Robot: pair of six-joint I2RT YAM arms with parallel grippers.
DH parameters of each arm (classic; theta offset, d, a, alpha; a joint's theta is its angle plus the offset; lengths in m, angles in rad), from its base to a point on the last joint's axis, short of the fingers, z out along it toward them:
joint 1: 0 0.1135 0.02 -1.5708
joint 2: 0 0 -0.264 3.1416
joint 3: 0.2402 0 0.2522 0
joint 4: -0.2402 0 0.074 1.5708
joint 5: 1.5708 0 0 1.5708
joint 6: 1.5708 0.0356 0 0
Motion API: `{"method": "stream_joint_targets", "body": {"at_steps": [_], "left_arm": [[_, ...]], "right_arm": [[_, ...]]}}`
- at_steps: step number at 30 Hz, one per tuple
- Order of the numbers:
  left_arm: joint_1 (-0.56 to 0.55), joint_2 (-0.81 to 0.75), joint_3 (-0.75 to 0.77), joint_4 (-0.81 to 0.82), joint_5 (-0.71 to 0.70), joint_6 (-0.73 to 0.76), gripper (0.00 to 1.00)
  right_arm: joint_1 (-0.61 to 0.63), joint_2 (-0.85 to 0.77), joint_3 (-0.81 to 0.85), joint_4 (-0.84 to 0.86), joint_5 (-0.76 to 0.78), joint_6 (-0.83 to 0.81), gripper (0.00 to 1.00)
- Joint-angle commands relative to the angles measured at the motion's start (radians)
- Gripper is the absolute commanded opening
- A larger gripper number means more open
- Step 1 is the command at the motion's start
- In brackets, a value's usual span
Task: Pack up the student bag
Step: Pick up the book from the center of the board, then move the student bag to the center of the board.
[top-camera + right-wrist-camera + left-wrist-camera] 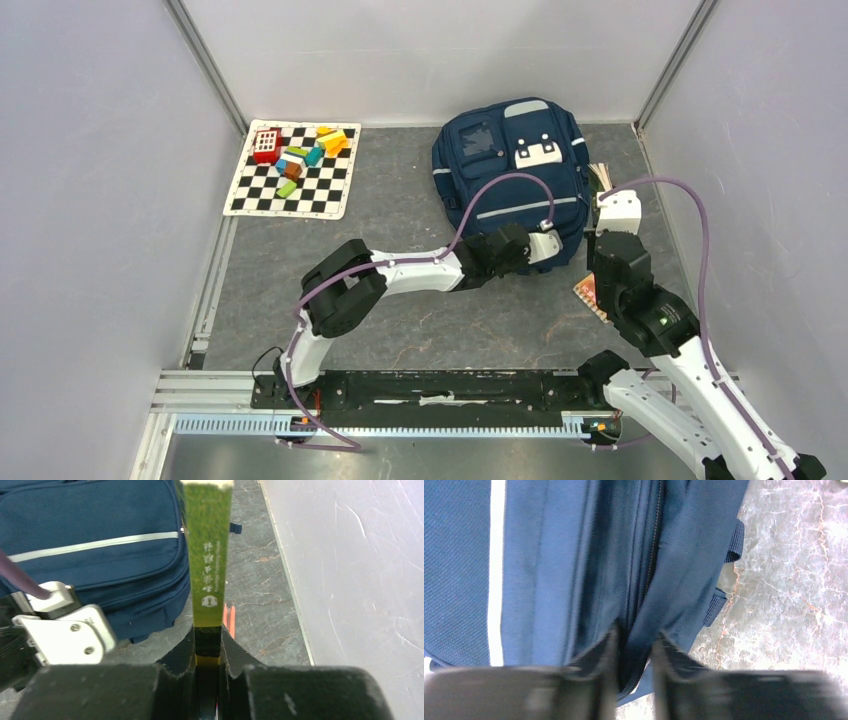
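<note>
Right fingers [182, 652] are clamped on a green book [207, 555] beside the bag [510, 150], which is laid at the back of the surface [400, 210], just right of centre. Left fingers [600, 655] are set astride its zip [654, 540]; grip cannot be told.

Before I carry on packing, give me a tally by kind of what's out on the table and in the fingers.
Student bag: 1
Green-spined book: 1
Checkered mat: 1
Flat orange-patterned item, kind unclear: 1
Toy pieces on the mat: several, too small to count
Total: 4, plus the toy pieces
</note>
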Motion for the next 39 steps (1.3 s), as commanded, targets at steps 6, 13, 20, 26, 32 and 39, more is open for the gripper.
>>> {"method": "stream_joint_targets", "body": {"at_steps": [6, 13, 20, 26, 32, 39], "left_arm": [[0.010, -0.035, -0.003, -0.013, -0.093, -0.057, 0.02], [0.011, -0.205, -0.076, -0.169, -0.032, -0.275, 0.02], [0.010, -0.487, -0.290, -0.210, 0.077, -0.504, 0.02], [0.010, -0.644, -0.419, -0.263, 0.294, -0.614, 0.02], [0.010, -0.693, -0.400, -0.334, 0.319, -0.642, 0.07], [0.010, -0.624, -0.364, -0.324, 0.188, -0.638, 0.29]], "right_arm": [[0.001, -0.036, -0.036, 0.030, -0.089, 0.022, 0.00], [0.002, -0.054, -0.118, 0.084, -0.216, 0.096, 0.00], [0.002, -0.029, -0.219, 0.198, -0.387, 0.147, 0.00], [0.002, 0.060, -0.275, 0.318, -0.499, 0.181, 0.00], [0.002, 0.100, -0.232, 0.338, -0.530, 0.173, 0.00], [0.002, 0.047, -0.180, 0.253, -0.464, 0.145, 0.00]]}}
